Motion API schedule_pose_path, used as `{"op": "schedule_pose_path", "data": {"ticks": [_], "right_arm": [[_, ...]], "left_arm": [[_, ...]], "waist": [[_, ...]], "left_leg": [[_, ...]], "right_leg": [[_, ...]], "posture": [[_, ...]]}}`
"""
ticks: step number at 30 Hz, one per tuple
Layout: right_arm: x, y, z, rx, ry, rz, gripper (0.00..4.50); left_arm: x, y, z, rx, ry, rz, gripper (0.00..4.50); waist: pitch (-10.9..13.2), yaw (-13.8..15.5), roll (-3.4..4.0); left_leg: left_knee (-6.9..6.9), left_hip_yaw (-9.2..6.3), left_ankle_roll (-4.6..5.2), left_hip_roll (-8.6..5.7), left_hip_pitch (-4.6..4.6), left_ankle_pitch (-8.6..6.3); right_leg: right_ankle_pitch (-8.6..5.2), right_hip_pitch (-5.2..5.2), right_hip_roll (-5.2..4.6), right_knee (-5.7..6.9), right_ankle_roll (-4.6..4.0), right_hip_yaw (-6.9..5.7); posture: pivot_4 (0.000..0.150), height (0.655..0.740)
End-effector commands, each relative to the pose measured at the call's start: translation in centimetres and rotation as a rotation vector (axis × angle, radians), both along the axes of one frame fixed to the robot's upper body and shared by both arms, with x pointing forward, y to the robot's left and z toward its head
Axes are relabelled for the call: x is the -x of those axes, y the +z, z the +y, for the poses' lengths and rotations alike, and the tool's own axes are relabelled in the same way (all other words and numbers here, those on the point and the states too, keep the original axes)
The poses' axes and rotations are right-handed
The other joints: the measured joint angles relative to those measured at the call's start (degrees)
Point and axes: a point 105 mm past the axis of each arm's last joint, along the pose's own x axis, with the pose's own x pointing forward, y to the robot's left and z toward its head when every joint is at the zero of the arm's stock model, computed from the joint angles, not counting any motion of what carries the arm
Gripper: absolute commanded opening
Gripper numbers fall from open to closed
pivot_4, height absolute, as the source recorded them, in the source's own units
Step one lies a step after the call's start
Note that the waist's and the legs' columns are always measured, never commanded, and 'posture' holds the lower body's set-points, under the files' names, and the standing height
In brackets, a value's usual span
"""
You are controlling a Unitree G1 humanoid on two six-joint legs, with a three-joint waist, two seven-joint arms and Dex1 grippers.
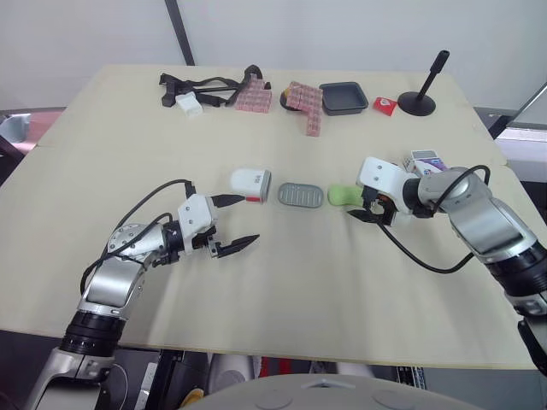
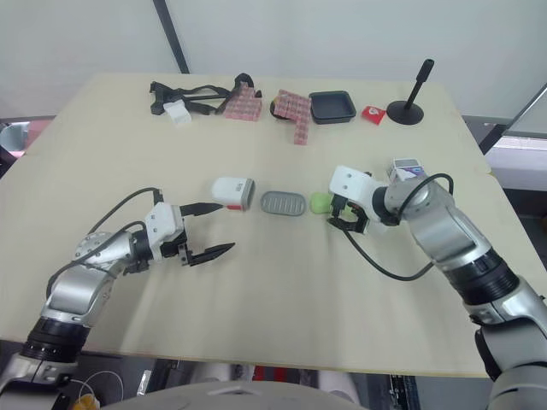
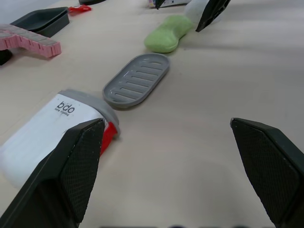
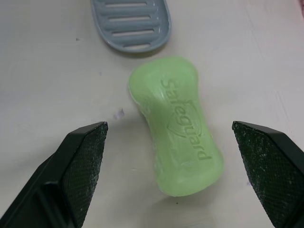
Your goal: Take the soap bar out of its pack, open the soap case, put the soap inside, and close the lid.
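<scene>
Plainly, the green soap bar [image 4: 175, 126] lies bare on the tabletop [image 1: 282, 290], just beside the grey tray [image 1: 301, 195]. The white soap case [image 1: 250, 184] sits on the tray's other side, so all three form one row. The right wrist view adds embossed "Safeguard" lettering and a waisted, glossy shape. The left wrist view adds "bdo" print, a grey rim and a red tab on the case, and raised ribs across the oval tray. The soap's long axis runs left to right along the row, one end toward the tray. The right jaws are released, spread wide close to the soap's right end. The left jaws gape empty near the case. The soap pack [image 1: 425, 161] lies behind the right arm.
</scene>
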Motion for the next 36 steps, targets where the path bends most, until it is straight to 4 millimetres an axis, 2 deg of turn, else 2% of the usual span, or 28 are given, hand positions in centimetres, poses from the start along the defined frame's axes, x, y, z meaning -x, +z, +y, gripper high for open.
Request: {"op": "schedule_pose_path", "data": {"ticks": [1, 5, 17, 24, 31, 36], "right_arm": [[-0.9, 1.3, 0.4, 0.005, 0.019, -0.025, 4.5], [-1.8, 1.5, 0.6, 0.007, 0.017, 0.006, 4.5], [-3.8, -0.4, 0.9, 0.115, 0.054, 0.087, 4.5], [-3.7, -1.3, 1.4, 0.199, 0.123, 0.112, 4.5], [-3.6, -2.3, 1.1, 0.246, 0.137, 0.137, 2.5], [-3.5, -2.2, 0.8, 0.265, 0.142, 0.131, 2.5]], "left_arm": [[-0.8, 1.0, 1.0, -0.007, 0.034, -0.063, 4.5], [-1.0, 1.1, 1.6, -0.003, 0.05, -0.066, 4.5], [-1.0, 0.6, 1.4, -0.024, 0.062, -0.084, 4.5], [-0.9, 0.4, 1.7, -0.039, 0.082, -0.094, 4.5], [-1.1, 0.6, 1.8, -0.038, 0.098, -0.108, 4.5], [-1.2, 0.6, 1.9, -0.042, 0.102, -0.111, 4.5]], "waist": [[0.0, 0.0, 0.0], [0.0, -0.2, 0.0], [0.0, -0.2, 0.0], [0.0, -0.4, -0.03], [-0.1, -0.8, -0.19], [-0.2, -0.8, -0.23]], "left_leg": [[0.0, 0.0, 0.0, 0.0, 0.0, 0.0], [0.02, 0.03, 0.0, 0.0, 0.0, 0.01], [0.08, 0.04, 0.01, 0.0, -0.21, 0.01], [0.12, 0.04, 0.01, 0.03, -0.2, 0.01], [0.18, 0.04, 0.02, 0.03, -0.13, 0.04], [0.19, 0.04, 0.03, 0.01, -0.1, 0.13]], "right_leg": [[0.0, 0.0, 0.01, 0.01, 0.0, 0.0], [0.0, 0.0, 0.01, 0.1, -0.01, -0.01], [0.0, -0.03, 0.03, 0.15, -0.02, -0.05], [-0.01, -0.03, 0.04, 0.22, -0.03, -0.08], [0.0, -0.01, -0.02, 0.33, -0.04, -0.08], [0.02, 0.02, -0.07, 0.38, -0.08, -0.06]], "posture": [[0.15, 0.74], [0.15, 0.74], [0.15, 0.74], [0.15, 0.74], [0.15, 0.74], [0.15, 0.74]]}}
